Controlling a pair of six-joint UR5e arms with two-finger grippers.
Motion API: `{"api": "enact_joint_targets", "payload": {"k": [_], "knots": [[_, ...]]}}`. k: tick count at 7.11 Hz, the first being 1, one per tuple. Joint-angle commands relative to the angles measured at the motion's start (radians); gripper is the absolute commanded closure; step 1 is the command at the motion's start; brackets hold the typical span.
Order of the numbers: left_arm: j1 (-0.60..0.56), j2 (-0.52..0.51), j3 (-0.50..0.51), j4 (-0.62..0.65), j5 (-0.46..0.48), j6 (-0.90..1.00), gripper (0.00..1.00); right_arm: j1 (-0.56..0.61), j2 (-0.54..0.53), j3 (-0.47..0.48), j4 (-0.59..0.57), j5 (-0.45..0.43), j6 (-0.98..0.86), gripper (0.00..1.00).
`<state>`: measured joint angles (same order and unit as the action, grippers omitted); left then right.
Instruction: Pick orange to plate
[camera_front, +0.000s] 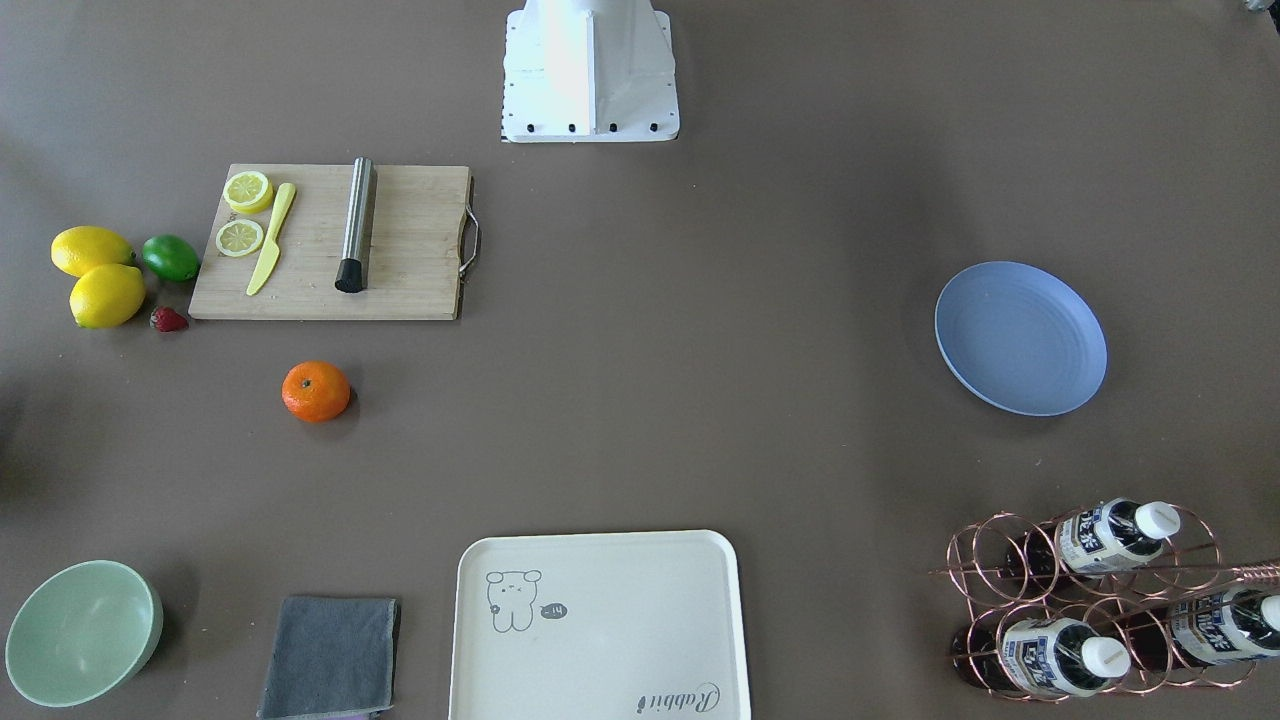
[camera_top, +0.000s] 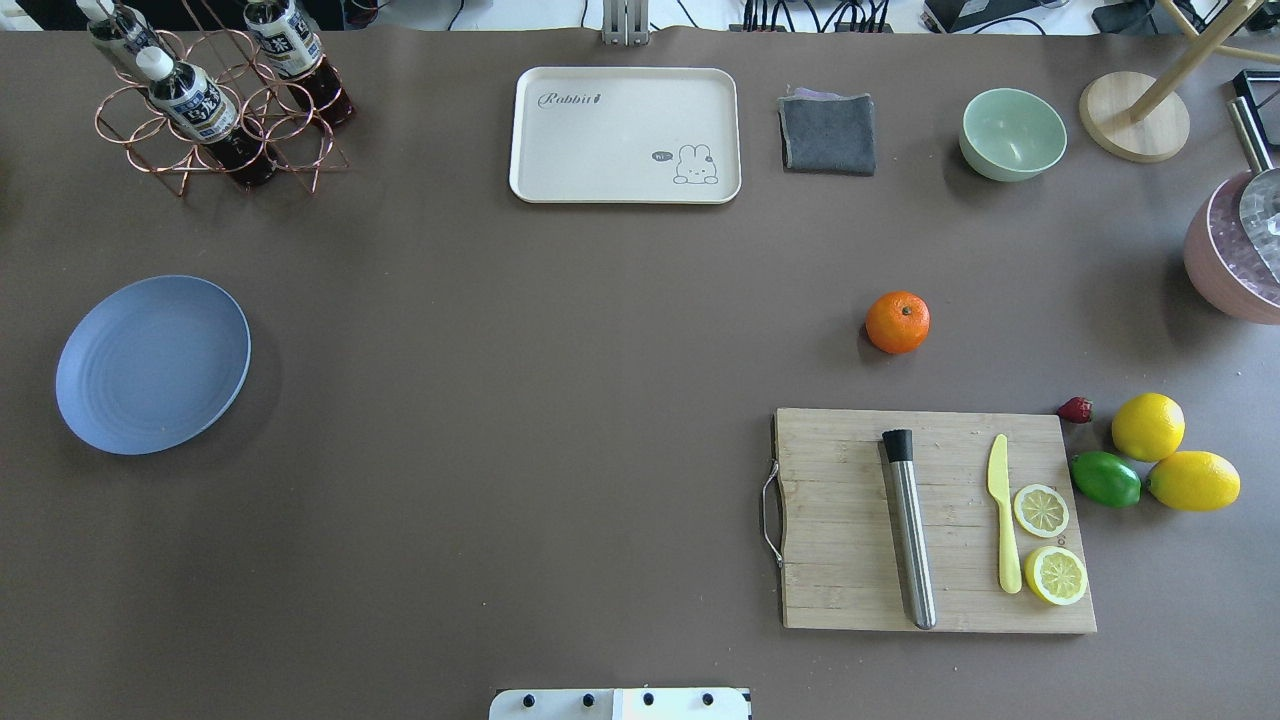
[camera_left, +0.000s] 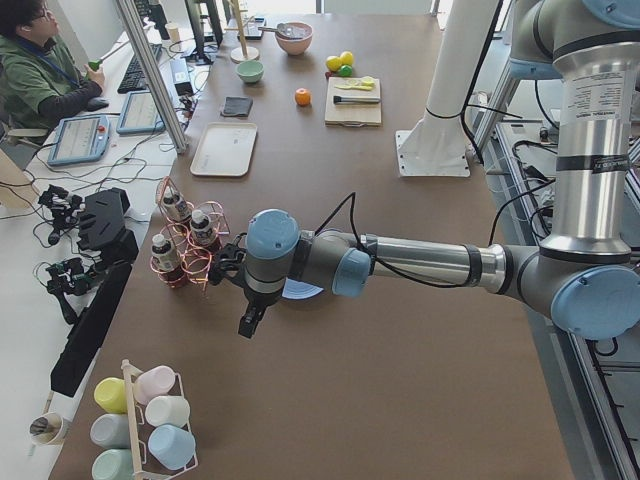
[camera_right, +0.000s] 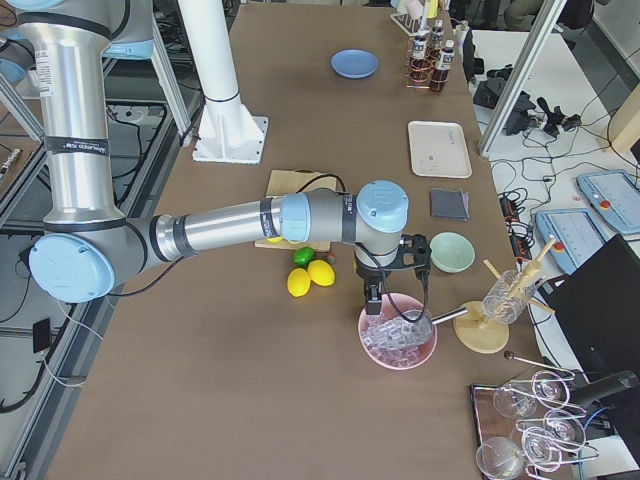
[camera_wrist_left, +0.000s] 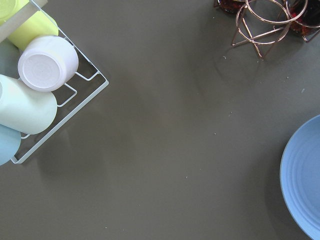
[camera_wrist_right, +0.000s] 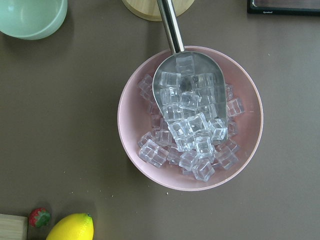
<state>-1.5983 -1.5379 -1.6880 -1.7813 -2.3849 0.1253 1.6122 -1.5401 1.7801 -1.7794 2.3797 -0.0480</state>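
Note:
The orange (camera_top: 897, 322) lies alone on the brown table, just beyond the cutting board (camera_top: 935, 520); it also shows in the front view (camera_front: 316, 391). Far across the table sits the blue plate (camera_top: 152, 364), bare, and its edge shows in the left wrist view (camera_wrist_left: 302, 180). My left gripper (camera_left: 250, 322) hangs near the plate, beside the bottle rack. Over a pink bowl of ice (camera_wrist_right: 190, 117) at the other end hangs my right gripper (camera_right: 372, 298). Both grippers show only in side views, so I cannot tell whether they are open or shut.
Two lemons (camera_top: 1170, 455), a lime (camera_top: 1105, 479) and a strawberry (camera_top: 1075, 409) lie beside the board. The far edge holds a cream tray (camera_top: 625, 135), a grey cloth (camera_top: 827, 132), a mint bowl (camera_top: 1012, 133) and a copper bottle rack (camera_top: 215, 100). A cup rack (camera_wrist_left: 35, 85) stands near the left gripper.

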Motion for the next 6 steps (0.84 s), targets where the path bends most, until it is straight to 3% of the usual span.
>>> {"api": "enact_joint_targets", "payload": {"k": [1,6], "knots": [[0.001,-0.017,0.010,0.000,-0.047,-0.004,0.02,0.000,0.000,-0.007,0.000,0.000,0.002,0.00],[0.000,-0.007,0.008,-0.006,-0.056,0.007,0.02,0.000,-0.014,-0.001,0.000,0.012,0.000,0.00]]}}
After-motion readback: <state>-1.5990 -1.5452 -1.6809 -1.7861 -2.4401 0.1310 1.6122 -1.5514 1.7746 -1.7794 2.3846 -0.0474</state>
